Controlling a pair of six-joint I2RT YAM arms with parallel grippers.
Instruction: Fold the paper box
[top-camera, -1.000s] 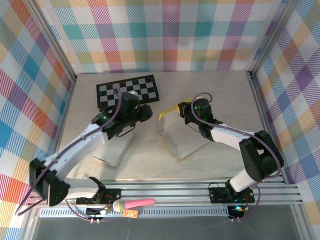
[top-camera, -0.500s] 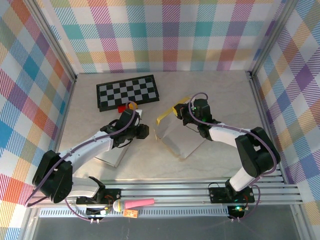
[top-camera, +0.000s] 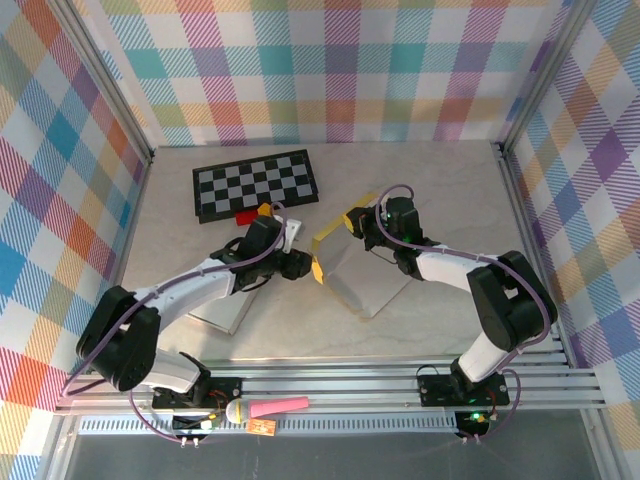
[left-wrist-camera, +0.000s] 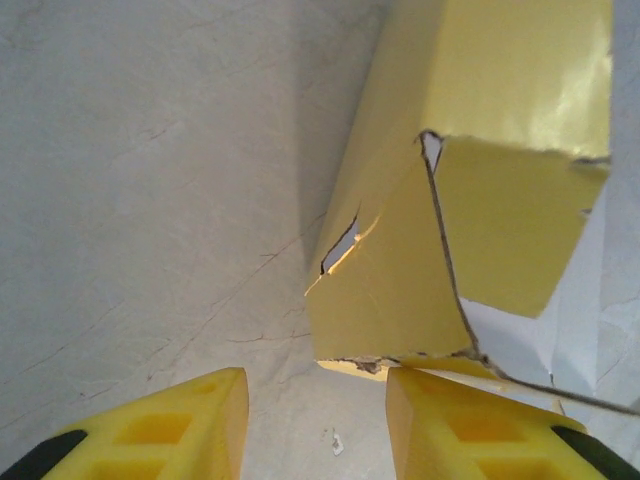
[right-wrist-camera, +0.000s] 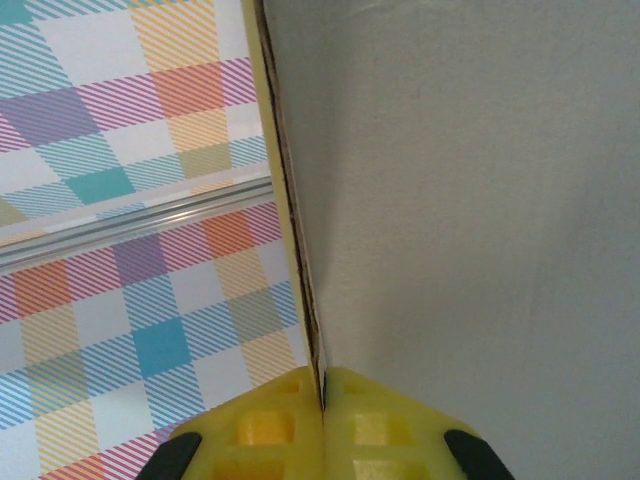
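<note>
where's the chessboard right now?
Top view: chessboard lies flat at the far left of the table, behind the left arm and left of the paper box.

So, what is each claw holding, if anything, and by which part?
Right claw pinches the paper box by an upright panel's edge; left claw is open, holding nothing.

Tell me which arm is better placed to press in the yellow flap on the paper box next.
Probably left. The left tool is open and free, with the yellow flap just ahead of it. The right tool is shut on the paper box wall, holding it upright.
</note>
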